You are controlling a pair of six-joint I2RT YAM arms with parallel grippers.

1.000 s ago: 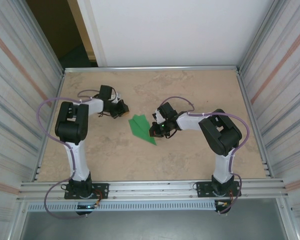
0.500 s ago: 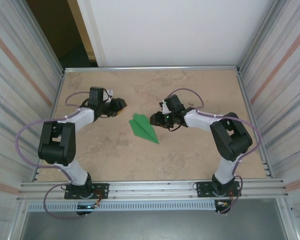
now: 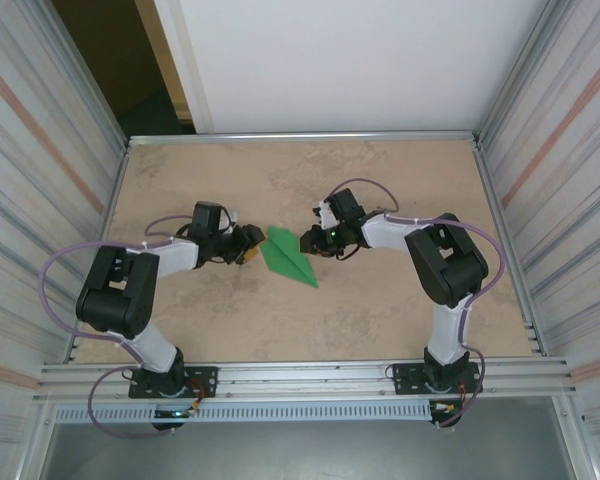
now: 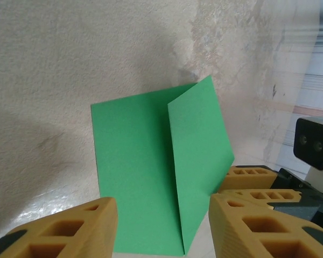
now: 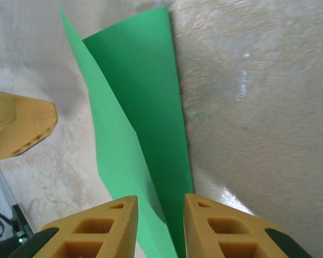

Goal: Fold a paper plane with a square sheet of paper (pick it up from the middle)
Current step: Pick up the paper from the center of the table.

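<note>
Lying on the tan table [image 3: 400,180] between the two arms, the paper plane [image 3: 285,255] is a folded green dart with one flap lifted along its ridge. The left gripper [image 4: 160,215] is released, its fingers wide apart on either side of the paper's near edge. The right gripper [image 5: 160,207] is parted more narrowly, and the lifted fold runs into its gap. Whether either pad touches the paper is unclear from the wrist view.
</note>
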